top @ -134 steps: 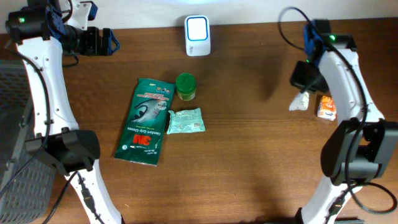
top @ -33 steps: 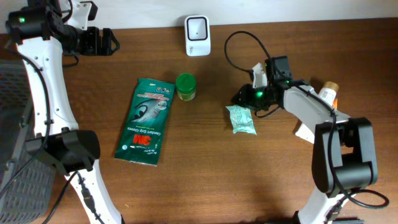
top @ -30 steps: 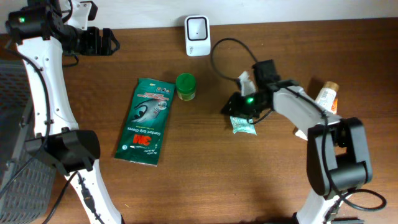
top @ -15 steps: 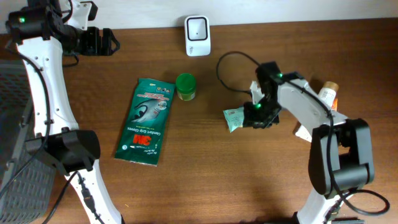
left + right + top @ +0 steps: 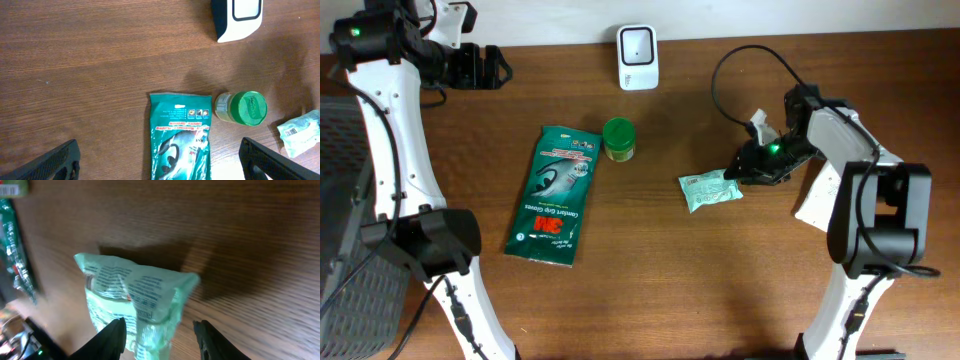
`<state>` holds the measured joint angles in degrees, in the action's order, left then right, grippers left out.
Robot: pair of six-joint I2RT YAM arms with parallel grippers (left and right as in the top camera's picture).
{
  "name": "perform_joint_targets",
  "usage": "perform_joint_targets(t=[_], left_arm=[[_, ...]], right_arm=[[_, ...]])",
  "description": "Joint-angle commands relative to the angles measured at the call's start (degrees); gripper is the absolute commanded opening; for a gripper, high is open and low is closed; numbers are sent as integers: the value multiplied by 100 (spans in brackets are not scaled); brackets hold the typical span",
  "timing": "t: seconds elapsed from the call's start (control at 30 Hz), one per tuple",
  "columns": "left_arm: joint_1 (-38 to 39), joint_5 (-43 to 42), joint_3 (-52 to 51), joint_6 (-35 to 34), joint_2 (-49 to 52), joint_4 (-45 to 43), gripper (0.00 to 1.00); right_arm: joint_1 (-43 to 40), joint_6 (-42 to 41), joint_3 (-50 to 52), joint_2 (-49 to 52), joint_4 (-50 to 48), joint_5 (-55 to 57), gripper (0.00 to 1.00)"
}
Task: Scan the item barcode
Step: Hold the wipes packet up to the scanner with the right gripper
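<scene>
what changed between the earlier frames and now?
The pale green packet moved right. It lay beside the green-lidded jar; the right gripper picked it up, carried it rightward and has let go, jaws now open just right of it. Unchanged: dark green pouch, jar, white scanner, left gripper open at back-left.

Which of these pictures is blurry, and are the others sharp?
Right wrist view: packet and table grain are smeared, with a dark shadow behind the packet. Left wrist and overhead views: sharp and evenly lit, pouch print crisp.
</scene>
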<state>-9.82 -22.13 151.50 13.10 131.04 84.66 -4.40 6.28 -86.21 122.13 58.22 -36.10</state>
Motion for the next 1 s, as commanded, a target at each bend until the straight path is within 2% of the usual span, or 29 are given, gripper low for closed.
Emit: perform_joint_targets(t=[0.0,0.17,0.23,0.3,0.37,0.43,0.53,0.6,0.67,0.77,0.9,0.97], left_arm=[[-9,-59,37,70,-68,7,99],[-9,-59,37,70,-68,7,99],[-9,-59,37,68,-68,7,99],[-9,-59,37,70,-68,7,99],[-9,-59,37,68,-68,7,99],[-9,-59,37,70,-68,7,99],[-9,-59,37,68,-68,7,99],[-9,-59,37,70,-68,7,99],[-9,-59,37,68,-68,7,99],[-9,-59,37,70,-68,7,99],[-9,-59,37,68,-68,7,99],[-9,-59,37,70,-68,7,99]], right_arm=[[140,254,20,168,-76,-549,45],[376,179,68,651,-323,-529,45],[367,184,72,822,-345,-527,36],[365,186,72,855,-345,-529,17],[363,184,31,844,-339,-535,6],[358,186,-153,841,-101,-538,5],[361,354,-920,780,802,-697,4],[358,1078,-1805,531,1707,-1552,4],[361,1237,-2468,249,2017,-2068,4],[367,1193,-3123,-245,1878,-2063,4],[549,-175,-3348,-673,890,-1161,4],[780,-448,-3348,-800,601,-533,4]])
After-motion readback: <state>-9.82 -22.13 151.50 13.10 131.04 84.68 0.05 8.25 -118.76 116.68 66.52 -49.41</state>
